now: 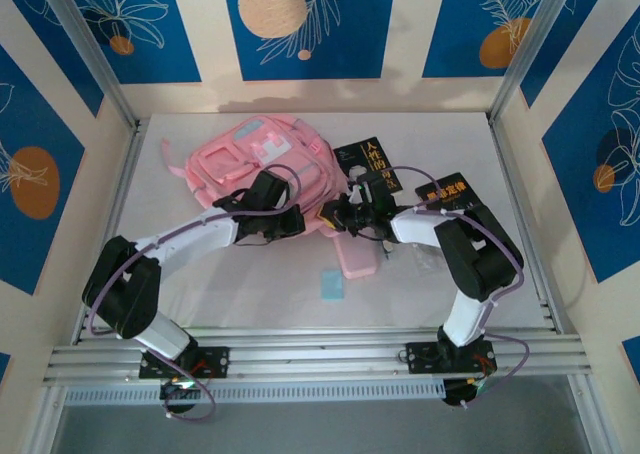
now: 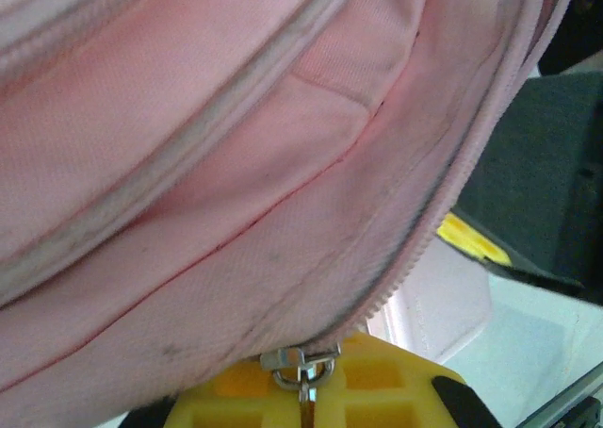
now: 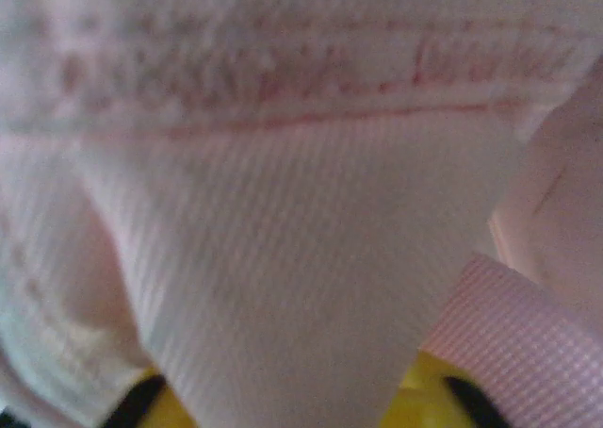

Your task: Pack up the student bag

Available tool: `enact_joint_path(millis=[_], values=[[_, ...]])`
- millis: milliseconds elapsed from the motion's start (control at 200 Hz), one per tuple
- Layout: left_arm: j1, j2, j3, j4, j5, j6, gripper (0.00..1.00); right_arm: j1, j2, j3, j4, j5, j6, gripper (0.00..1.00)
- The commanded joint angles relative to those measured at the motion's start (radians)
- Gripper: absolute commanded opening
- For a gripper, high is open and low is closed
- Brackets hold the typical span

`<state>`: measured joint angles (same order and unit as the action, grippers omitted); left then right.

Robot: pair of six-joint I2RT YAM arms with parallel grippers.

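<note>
So the bag (image 1: 262,154) is lying flat at the back middle of the table, with both arms reaching in at its near edge. My guess is one steadies it while the other works the zip.

The right gripper (image 1: 338,214) is buried in the bag's right corner. Pink fabric covers the gap between its fingers, so I can't tell how far closed it is.

The books (image 1: 368,164) and case (image 1: 355,259) are waiting just beside the bag, not packed yet.

The left gripper (image 2: 306,400) is closed tight, pinching the metal zipper pull (image 2: 301,364), probably to open the zip.
</note>
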<state>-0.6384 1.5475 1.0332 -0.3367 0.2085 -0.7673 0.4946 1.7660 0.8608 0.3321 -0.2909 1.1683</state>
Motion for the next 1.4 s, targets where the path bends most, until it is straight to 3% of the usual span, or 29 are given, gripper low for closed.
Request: enact_joint_path(millis=[0,460,850,1110,1210,1290,1366,1396], values=[[-0.001,-0.041,-0.017,-0.056,-0.043,0.048,0.0,-0.019,-0.011,0.011,0.086,0.02,0.002,0.0],[0.113,-0.083,-0.081,-0.223,-0.07,0.15,0.0,-0.071,-0.091,-0.01,0.025,0.024,-0.068,0.0],[0.28,-0.145,-0.145,-0.275,-0.348,0.387,0.0,-0.083,-0.142,-0.007,-0.078,0.017,-0.157,0.0],[0.391,-0.165,-0.274,-0.043,-0.502,0.243,0.0,-0.075,-0.161,0.0,-0.114,-0.02,-0.211,0.0],[0.405,-0.138,-0.252,-0.008,-0.503,0.215,0.0,-0.054,-0.165,0.007,-0.128,-0.022,-0.218,0.0],[0.405,-0.12,-0.22,-0.006,-0.461,0.207,0.11,-0.02,-0.161,0.014,-0.124,-0.015,-0.207,0.0],[0.405,-0.113,-0.207,0.005,-0.399,0.188,0.52,0.022,-0.146,0.027,-0.124,0.005,-0.193,0.0],[0.404,-0.115,-0.209,0.017,-0.382,0.18,0.62,0.039,-0.136,0.03,-0.117,0.015,-0.182,0.0]])
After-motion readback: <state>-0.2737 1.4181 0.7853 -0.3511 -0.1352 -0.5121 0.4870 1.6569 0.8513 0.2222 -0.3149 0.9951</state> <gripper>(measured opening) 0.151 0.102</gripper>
